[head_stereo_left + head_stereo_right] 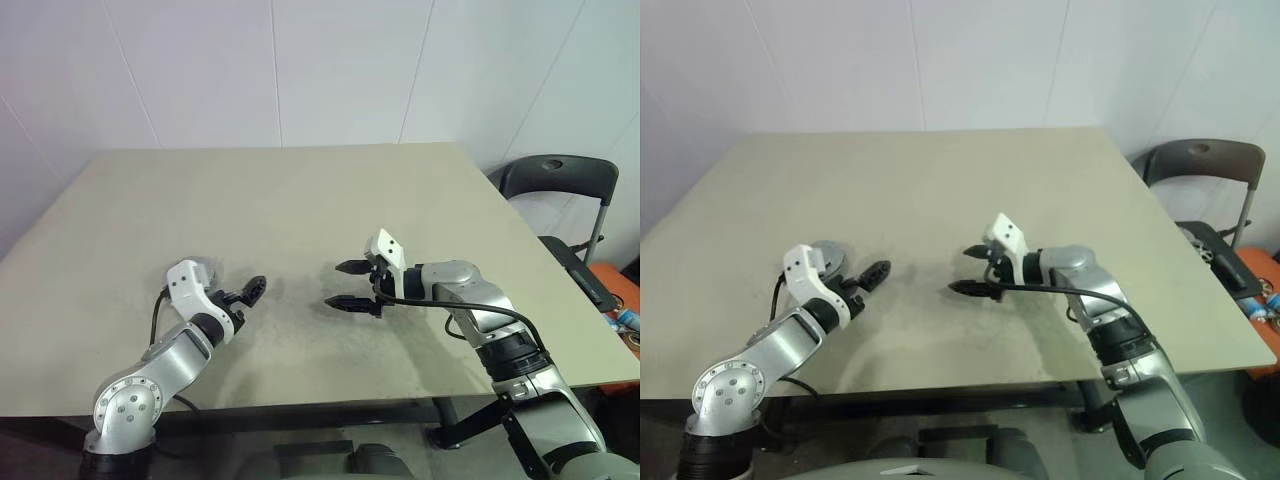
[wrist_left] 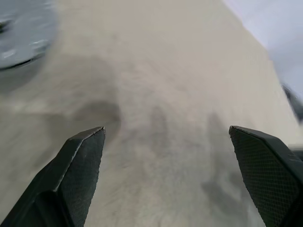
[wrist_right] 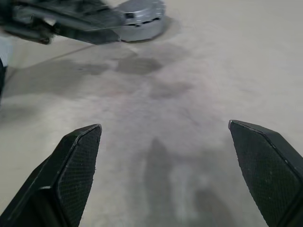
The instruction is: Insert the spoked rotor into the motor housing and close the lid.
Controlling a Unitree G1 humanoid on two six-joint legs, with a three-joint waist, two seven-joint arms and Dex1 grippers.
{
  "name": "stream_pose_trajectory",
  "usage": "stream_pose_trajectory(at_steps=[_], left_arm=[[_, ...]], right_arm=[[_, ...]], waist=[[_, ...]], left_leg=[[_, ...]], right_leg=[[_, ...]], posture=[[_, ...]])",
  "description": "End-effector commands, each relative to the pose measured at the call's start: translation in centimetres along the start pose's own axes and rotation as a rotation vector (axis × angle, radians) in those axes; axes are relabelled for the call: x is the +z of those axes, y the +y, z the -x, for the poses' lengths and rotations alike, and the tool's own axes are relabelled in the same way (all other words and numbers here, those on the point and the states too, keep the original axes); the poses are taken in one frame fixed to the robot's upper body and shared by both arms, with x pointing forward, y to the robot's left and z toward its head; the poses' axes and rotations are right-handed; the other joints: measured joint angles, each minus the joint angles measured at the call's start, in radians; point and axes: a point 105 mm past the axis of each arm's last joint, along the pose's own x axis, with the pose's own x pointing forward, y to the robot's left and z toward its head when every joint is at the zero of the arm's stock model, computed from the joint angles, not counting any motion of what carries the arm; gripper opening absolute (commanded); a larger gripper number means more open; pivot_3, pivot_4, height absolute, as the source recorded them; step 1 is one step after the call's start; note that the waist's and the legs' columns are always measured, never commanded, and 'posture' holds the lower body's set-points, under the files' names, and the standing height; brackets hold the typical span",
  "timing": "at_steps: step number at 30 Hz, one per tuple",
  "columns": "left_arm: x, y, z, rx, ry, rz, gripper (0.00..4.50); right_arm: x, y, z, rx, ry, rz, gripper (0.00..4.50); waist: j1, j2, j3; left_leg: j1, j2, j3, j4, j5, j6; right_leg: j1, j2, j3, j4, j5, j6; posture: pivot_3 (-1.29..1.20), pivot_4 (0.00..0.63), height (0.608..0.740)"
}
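Now lid (image 3: 139,19) on motor housing; both end effectors agape, empty

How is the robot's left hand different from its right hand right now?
The left hand points toward the table's middle from the left side, while the right hand points back at it from the right. The left hand sits just beside the grey lidded motor housing; the right hand is well away from it. Both are open, empty and hang above the table.
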Motion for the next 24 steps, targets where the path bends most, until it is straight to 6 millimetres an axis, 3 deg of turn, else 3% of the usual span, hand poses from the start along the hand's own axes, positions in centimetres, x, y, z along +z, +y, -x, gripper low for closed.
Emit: stream_pose_trajectory(at_steps=[1,3,6,13,17,24], left_arm=[[1.1,-0.7,0.0,-0.075,-0.041,-0.309,4.44],[2.0,0.1,-0.2,-0.098,-0.134,-0.591,4.44],[1.2,0.2,-0.1,-0.203,-0.156,-0.767,4.44],[2.4,0.2,-0.5,-0.295,-0.276,-0.747,4.44],[3.3,1.3,-0.8,-0.266,-0.311,-0.713,4.44],[4.1,1.4,-1.1,-0.300,-0.342,-0.758,4.44]], right_arm=[[0.9,-1.1,1.3,-0.061,-0.082,0.017,4.50],[0.4,-1.6,1.9,-0.096,-0.093,0.012,4.50],[-0.2,-2.2,2.4,-0.128,-0.100,0.009,4.50],[-1.2,-2.4,2.6,-0.147,-0.104,0.018,4.50],[-1.0,-2.6,2.4,-0.155,-0.140,0.017,4.50],[-1.5,-2.3,2.0,-0.151,-0.144,0.021,4.50]], waist=[[-0.002,0.000,0.000],[-0.005,0.002,0.001],[-0.006,0.006,0.002],[-0.001,0.006,0.002],[-0.002,0.006,0.002],[0.000,0.006,0.002]], left_leg=[[0.000,0.000,0.000,0.000,0.000,0.000],[0.000,0.000,0.001,0.000,0.000,0.000],[0.001,0.001,0.002,-0.001,0.002,-0.004],[0.000,0.004,0.001,-0.001,-0.001,0.002],[0.000,0.004,0.001,0.000,-0.001,0.002],[0.000,0.006,0.001,0.000,-0.001,0.002]], right_leg=[[0.000,0.001,0.000,0.000,0.000,0.000],[0.000,0.001,0.000,-0.001,0.000,0.000],[0.000,0.004,0.001,-0.002,0.000,0.000],[0.000,0.003,0.002,-0.003,0.000,0.000],[0.000,0.003,0.002,-0.002,0.000,0.001],[0.000,0.003,0.003,-0.001,0.001,0.001]], posture=[[0.00,0.000,0.740],[0.00,0.000,0.740],[0.00,0.000,0.740],[0.00,0.000,0.740],[0.00,0.000,0.740],[0.00,0.000,0.740]])
